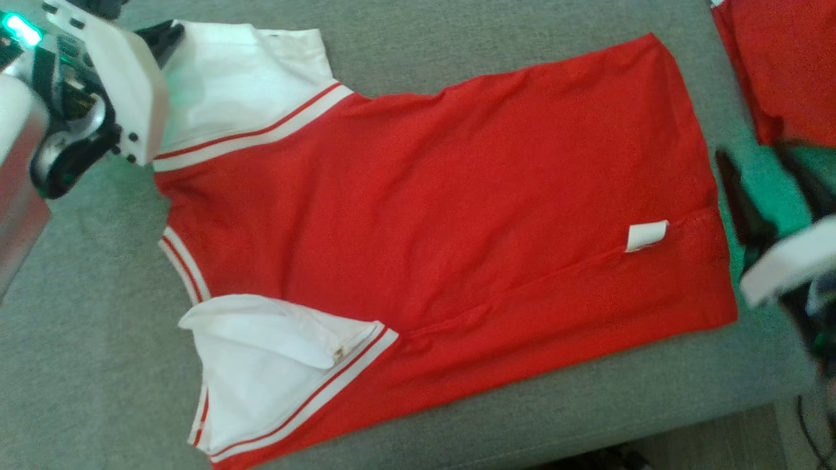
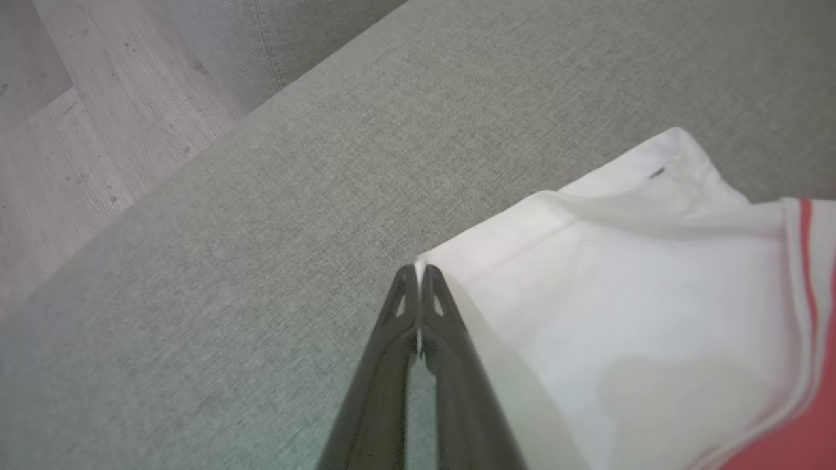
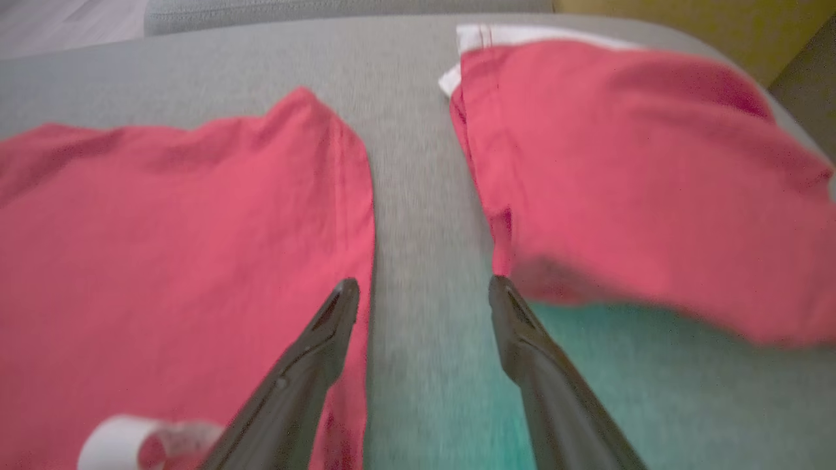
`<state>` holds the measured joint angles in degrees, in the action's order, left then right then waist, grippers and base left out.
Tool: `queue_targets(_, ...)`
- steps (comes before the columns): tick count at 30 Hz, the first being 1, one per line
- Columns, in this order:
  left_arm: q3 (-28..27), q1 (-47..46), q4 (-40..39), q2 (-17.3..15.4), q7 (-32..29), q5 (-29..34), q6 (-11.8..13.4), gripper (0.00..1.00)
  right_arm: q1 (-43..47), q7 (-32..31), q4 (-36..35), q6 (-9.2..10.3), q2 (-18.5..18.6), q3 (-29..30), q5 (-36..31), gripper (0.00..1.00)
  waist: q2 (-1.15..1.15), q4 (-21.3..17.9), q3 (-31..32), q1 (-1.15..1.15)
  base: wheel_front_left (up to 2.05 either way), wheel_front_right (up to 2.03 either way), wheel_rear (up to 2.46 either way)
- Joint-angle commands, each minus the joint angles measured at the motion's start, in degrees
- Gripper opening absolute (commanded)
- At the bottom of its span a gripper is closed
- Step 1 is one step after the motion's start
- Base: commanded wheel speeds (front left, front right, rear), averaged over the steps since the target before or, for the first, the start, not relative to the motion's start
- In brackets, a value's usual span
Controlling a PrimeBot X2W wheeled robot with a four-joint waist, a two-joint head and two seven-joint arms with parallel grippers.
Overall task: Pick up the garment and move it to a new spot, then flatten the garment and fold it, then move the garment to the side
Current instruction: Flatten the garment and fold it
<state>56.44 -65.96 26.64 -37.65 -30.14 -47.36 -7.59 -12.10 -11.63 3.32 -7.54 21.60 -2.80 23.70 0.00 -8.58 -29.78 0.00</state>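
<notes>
The garment (image 1: 444, 215) is a red shirt with white sleeves, spread flat on the grey cushion (image 1: 78, 339). Its collar end points left and its hem points right. My left gripper (image 1: 168, 32) sits at the far white sleeve (image 1: 241, 78). In the left wrist view my left gripper (image 2: 418, 271) is shut on the corner of that sleeve (image 2: 620, 307), with a sliver of white cloth between the tips. My right gripper (image 1: 751, 153) hovers open just off the hem. In the right wrist view my right gripper (image 3: 423, 286) straddles bare cushion beside the hem edge (image 3: 196, 248), holding nothing.
A second red garment (image 1: 784, 65) lies at the top right, close to my right gripper, and it is also seen as the red garment (image 3: 640, 163) beyond the right finger. A white label (image 1: 646, 235) sticks up near the hem. Wooden floor (image 2: 78, 130) lies past the cushion's edge.
</notes>
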Motion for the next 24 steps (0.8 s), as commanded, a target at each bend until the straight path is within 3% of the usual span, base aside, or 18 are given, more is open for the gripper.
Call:
queue_targets(1, -1.2, -3.7, -1.8, -2.7, 1.1, 0.3, 0.1, 0.0, -4.8, -2.7, -0.7, 0.05, 2.9, -1.0, -0.1, 1.0, 0.0, 1.0, 0.8, 0.0, 0.0, 0.0, 0.0)
queue_targets(7, 1.7, -5.5, -3.4, -2.6, 2.0, 0.3, 0.1, 0.0, -15.5, -8.5, 6.1, 0.05, 4.1, -4.1, -0.2, 1.0, 0.0, 2.7, 0.8, 0.0, 0.0, 0.0, 0.0)
queue_targets(13, 4.6, -6.6, -4.8, -2.3, 3.2, -0.3, 0.1, 0.0, -25.3, -11.5, 15.4, 0.05, 3.9, -11.3, -0.8, 1.0, 0.0, 4.5, 0.8, 0.0, 0.0, 0.0, 0.0)
queue_targets(24, 8.7, -7.8, -4.7, -2.7, 5.7, -1.7, 0.1, 0.0, -30.9, -12.3, 23.8, 0.05, 4.9, -19.5, 1.6, 1.0, 0.0, 5.8, 1.7, 0.0, 0.0, 0.0, 0.0)
